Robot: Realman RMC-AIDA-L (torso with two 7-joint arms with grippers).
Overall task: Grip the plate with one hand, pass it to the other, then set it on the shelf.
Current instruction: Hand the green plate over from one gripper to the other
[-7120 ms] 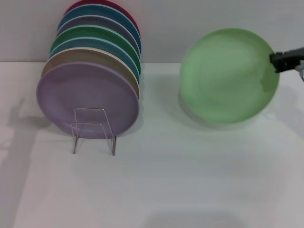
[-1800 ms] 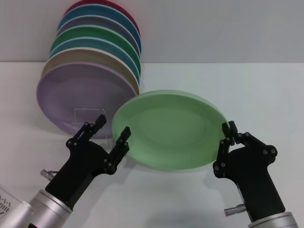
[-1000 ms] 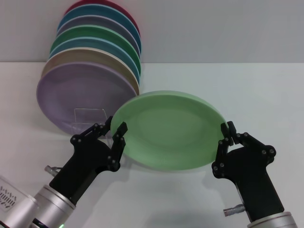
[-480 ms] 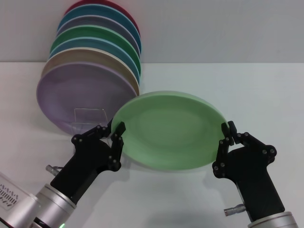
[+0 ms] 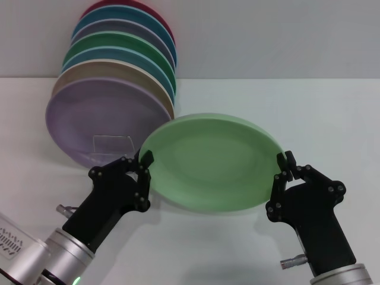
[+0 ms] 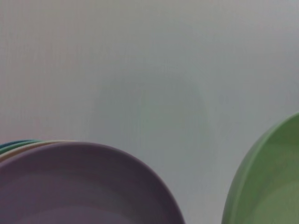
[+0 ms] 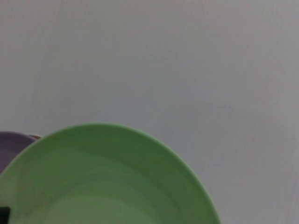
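Note:
The pale mint-green plate [image 5: 211, 160] is held in the air above the table, tilted, in the middle of the head view. My right gripper [image 5: 283, 161] is shut on its right rim. My left gripper [image 5: 144, 159] has its fingers closed on the left rim. The plate also shows in the left wrist view [image 6: 268, 179] and the right wrist view [image 7: 103, 182]. The wire shelf [image 5: 111, 137] stands at the left behind my left gripper, which hides its lower front. It holds a leaning row of plates with a lavender plate [image 5: 107, 116] in front.
Behind the lavender plate stand several more plates, among them a darker green plate [image 5: 127, 44] and a red one at the back. The lavender plate also shows in the left wrist view [image 6: 79, 186]. The white table [image 5: 285, 107] runs back to a grey wall.
My left gripper has moved in to the plate's left rim and its fingers have closed from wide open onto it. My right gripper has carried the plate from the right side to the middle of the head view.

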